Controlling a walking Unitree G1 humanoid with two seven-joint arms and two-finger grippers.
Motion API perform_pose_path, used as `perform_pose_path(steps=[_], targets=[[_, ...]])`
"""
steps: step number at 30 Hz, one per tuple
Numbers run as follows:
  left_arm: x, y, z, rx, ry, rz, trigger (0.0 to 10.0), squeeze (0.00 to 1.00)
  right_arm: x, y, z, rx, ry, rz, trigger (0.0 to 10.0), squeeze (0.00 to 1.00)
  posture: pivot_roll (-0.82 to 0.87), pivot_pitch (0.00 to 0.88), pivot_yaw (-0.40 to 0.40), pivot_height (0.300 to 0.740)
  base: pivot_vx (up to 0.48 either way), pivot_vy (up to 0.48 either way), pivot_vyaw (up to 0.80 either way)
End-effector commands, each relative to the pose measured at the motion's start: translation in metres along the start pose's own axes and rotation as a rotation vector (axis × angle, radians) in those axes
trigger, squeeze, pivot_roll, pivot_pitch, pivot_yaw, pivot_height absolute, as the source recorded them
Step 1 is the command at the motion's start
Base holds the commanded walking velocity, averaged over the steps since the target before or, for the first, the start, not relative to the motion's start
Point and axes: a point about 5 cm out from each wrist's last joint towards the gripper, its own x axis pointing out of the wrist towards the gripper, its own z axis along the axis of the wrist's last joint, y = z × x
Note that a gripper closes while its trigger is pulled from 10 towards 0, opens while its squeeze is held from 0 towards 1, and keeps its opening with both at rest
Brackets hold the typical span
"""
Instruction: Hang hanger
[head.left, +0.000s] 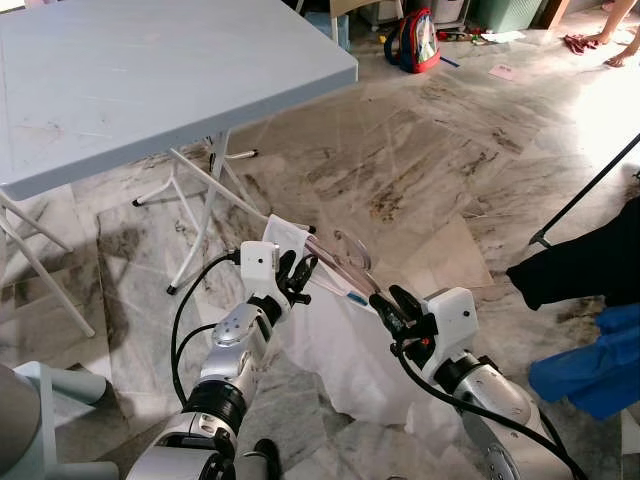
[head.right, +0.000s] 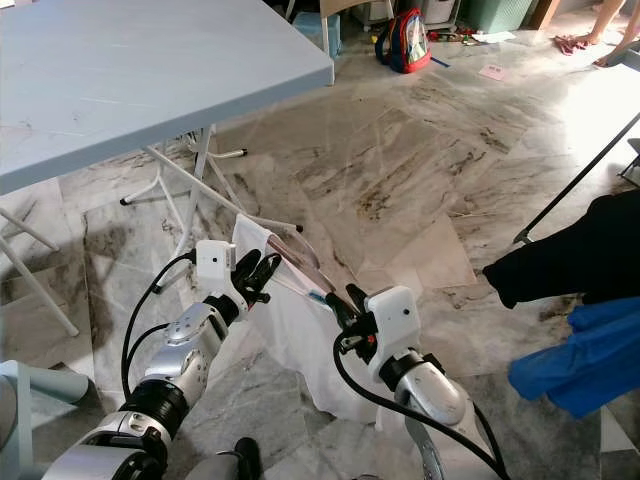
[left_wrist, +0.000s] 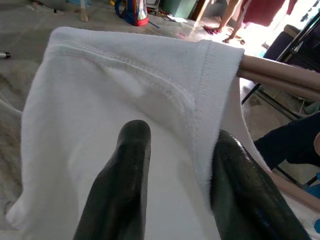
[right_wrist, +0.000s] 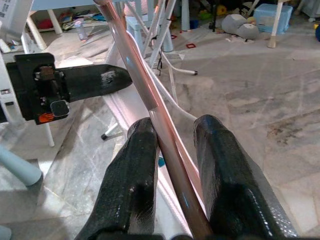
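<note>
Left eye view: folding table (head.left: 150, 80) upper left, backpack (head.left: 415, 40) top centre. Pink hanger (head.left: 335, 268) at centre, long axis upper-left to lower-right, carrying a white shirt (head.left: 340, 350).

Left wrist view: left gripper (left_wrist: 182, 165) clamped on shirt shoulder.

Right wrist view: right gripper (right_wrist: 175, 155) clamped on hanger.

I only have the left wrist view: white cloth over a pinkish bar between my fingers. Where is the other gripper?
Observer: The right gripper is on the translucent pink plastic hanger, its fingers on either side of the bar.
Operator: Does the cloth hang free?
Observer: The white fabric garment drapes from the hanger between both arms, down towards the marble floor.
Operator: Anything close on my left?
Observer: A light blue folding table stands ahead of the left gripper, to its left.
Operator: And on the right?
Observer: A slanted black pole with black and blue cloth below it.
</note>
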Motion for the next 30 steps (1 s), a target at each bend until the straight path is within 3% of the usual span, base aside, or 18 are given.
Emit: perform_pose_path(steps=[1,8,18,22,27,30], targets=[[-0.003,0.005,-0.005,0.023,0.029,0.028,0.0,0.00,0.001,-0.003,0.006,-0.010,-0.028,-0.017,10.0,0.00,-0.10,0.210,0.027,0.740,0.000,0.000,0.00],[-0.003,0.008,-0.005,0.079,0.038,0.038,0.0,0.00,0.000,-0.004,0.005,-0.007,-0.021,-0.024,10.0,0.00,-0.11,0.211,0.026,0.740,0.000,0.000,0.00],[0.000,0.028,0.014,0.148,0.006,0.157,0.0,0.00,-0.005,-0.004,0.001,-0.020,0.002,-0.004,10.0,0.00,-0.11,0.209,0.028,0.740,0.000,0.000,0.00],[-0.002,0.044,0.024,0.178,-0.006,0.247,0.0,0.00,-0.012,-0.011,-0.004,-0.072,0.046,-0.002,10.0,0.00,-0.12,0.208,0.028,0.740,0.000,0.000,0.00],[-0.004,0.051,0.029,0.192,-0.013,0.281,0.0,0.00,-0.016,-0.016,-0.013,-0.124,0.108,0.013,10.0,0.00,-0.11,0.207,0.028,0.740,0.000,0.000,0.00],[-0.006,0.061,0.035,0.200,-0.019,0.324,0.0,0.00,-0.023,-0.027,-0.019,-0.175,0.151,0.019,10.0,0.00,-0.11,0.206,0.027,0.740,0.000,0.000,0.00]])
